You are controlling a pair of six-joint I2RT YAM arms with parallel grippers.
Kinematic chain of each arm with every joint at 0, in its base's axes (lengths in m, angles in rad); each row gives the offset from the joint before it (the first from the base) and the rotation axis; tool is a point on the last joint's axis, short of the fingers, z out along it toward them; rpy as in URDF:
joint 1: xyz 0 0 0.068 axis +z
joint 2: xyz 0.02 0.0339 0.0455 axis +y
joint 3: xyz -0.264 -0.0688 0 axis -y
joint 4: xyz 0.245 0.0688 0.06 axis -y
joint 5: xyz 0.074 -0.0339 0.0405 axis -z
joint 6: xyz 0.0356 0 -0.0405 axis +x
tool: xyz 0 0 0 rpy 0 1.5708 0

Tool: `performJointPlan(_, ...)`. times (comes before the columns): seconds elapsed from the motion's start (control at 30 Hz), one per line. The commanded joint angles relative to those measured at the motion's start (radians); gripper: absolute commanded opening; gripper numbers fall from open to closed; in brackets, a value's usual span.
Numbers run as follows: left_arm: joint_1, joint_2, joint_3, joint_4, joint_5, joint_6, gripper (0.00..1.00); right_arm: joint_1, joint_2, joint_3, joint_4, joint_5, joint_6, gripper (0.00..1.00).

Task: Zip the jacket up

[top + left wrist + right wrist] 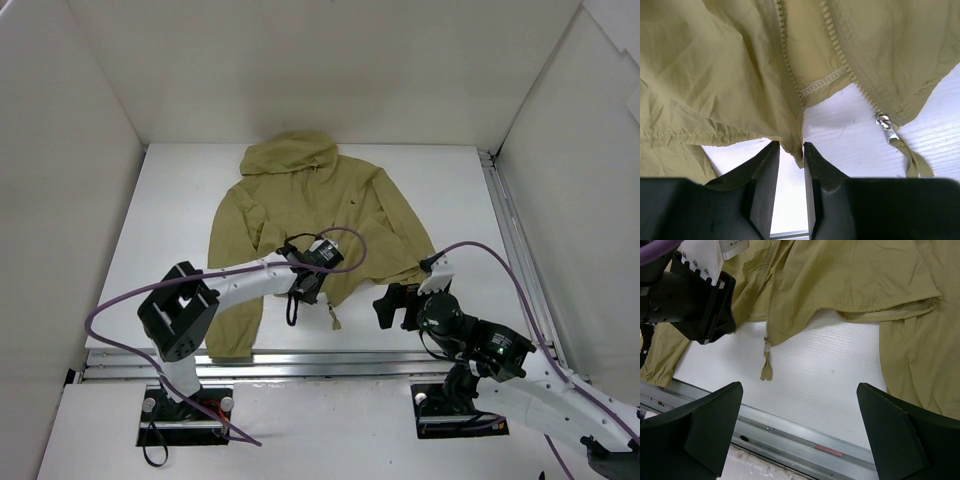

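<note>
The olive-khaki hooded jacket (320, 200) lies flat on the white table, hood at the far end and front unzipped at the bottom. My left gripper (304, 286) is at the middle of the bottom hem. In the left wrist view the jaws (790, 145) stand nearly together, with the bottom corner of one zipper edge (799, 150) loose between the tips. The metal zipper slider (886, 124) with its fabric pull tab (910, 162) lies on the other edge to the right. My right gripper (398, 305) (800, 386) is wide open and empty, near the slider (766, 342) and pull tab (766, 371).
An aluminium rail (330, 362) (805, 440) runs along the table's near edge, and another (510, 240) runs along the right side. White walls enclose the table on three sides. The left arm's black wrist (690, 295) sits just left of the slider in the right wrist view.
</note>
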Motion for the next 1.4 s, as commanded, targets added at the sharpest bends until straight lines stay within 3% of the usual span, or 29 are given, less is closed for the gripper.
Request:
performJointPlan(0.0,0.011,-0.005,0.066,-0.023,-0.002,-0.035,0.23,-0.006,0.005,0.007,0.032,0.023,0.010,0.98)
performJointPlan(1.37,0.076,0.122,0.210,-0.172,0.080,0.038,0.21,-0.008,-0.028,-0.007,0.031,0.026,0.017,0.98)
